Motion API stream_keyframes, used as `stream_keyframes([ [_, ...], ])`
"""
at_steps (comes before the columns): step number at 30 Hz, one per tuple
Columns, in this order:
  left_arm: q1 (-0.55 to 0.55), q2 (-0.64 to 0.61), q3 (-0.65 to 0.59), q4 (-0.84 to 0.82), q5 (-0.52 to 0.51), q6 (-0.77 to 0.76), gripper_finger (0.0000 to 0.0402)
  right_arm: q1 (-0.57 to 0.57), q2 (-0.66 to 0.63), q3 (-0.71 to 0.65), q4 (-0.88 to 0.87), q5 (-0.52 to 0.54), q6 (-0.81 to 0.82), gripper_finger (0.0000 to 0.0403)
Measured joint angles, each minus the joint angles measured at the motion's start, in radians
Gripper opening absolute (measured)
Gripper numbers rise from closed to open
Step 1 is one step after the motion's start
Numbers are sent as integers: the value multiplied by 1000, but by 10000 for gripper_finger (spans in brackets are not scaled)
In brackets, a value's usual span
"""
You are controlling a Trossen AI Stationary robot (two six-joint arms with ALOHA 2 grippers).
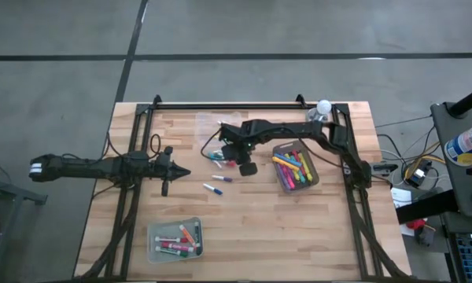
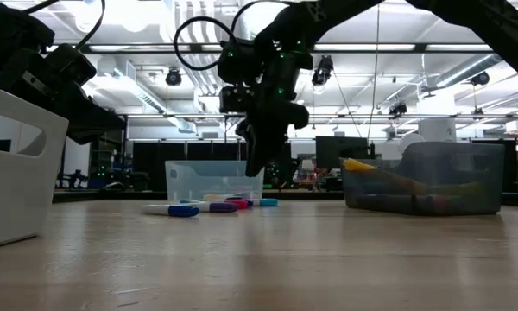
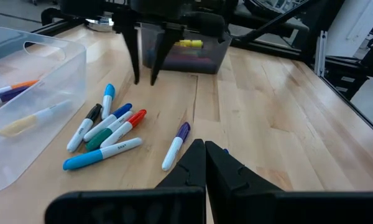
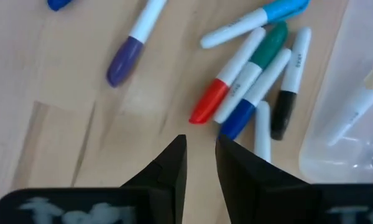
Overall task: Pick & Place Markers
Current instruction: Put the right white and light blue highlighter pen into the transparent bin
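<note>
Markers (image 4: 248, 68): a loose cluster lies on the tabletop (image 1: 283, 228) beside a clear bin (image 3: 31, 106), a purple-capped one (image 3: 176, 144) a little apart; others sit in two more bins. Right end effector (image 4: 200, 163): hangs over the cluster, fingers narrowly parted, holding nothing. Left end effector (image 3: 205, 163): pressed together, empty, near the purple-capped marker.
</note>
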State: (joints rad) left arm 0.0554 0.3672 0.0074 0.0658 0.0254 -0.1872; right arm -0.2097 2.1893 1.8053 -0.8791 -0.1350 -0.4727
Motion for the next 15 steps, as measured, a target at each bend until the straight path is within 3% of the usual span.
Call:
stream_keyframes([
  [15, 0, 0, 0, 0, 0, 0, 0, -87, 2, -42, 51, -77, 4, 69],
])
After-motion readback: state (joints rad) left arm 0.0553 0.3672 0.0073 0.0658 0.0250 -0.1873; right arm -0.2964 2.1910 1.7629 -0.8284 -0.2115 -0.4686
